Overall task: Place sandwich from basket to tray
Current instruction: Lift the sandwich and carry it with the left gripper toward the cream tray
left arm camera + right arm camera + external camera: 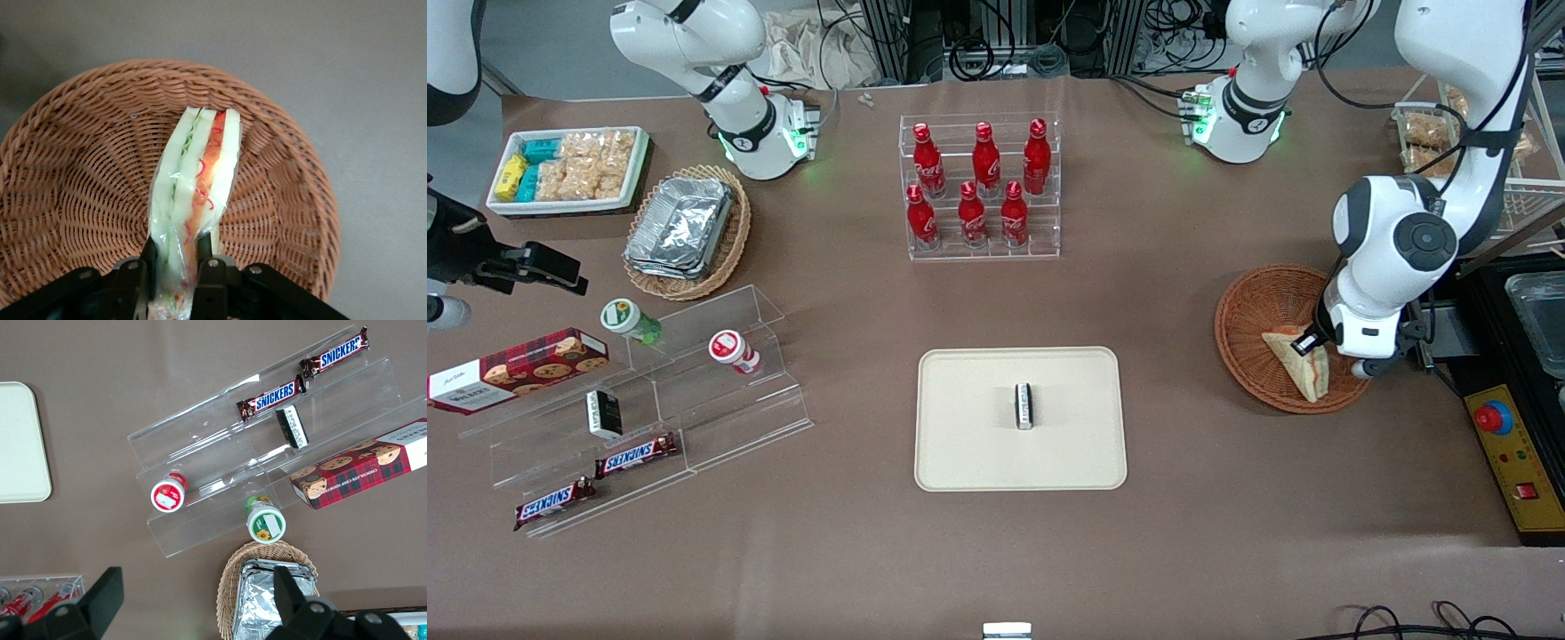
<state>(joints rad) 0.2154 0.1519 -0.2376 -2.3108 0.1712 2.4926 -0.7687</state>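
Hidden: lower end of sandwich lost between the dark fingers in wrist view; rim of basket cut off at frame edge there.

Hard to make out: label on small dark packet standing on tray.

Gripper: narrowed to a slim gap and clamped on the sandwich, one finger pressing each bread face through clear wrap.

Contact: wrap creased and bunched at the pinch.

Sandwich: on edge, cut side showing pale bread with green, orange and red layers, pointing away from the fingers over the basket floor; whether resting on the weave or lifted clear, impossible to tell.

Basket: toward the working arm's end of the table, well apart from the tray.

Tray: on brown table, nearer the front camera than the rack of red bottles.
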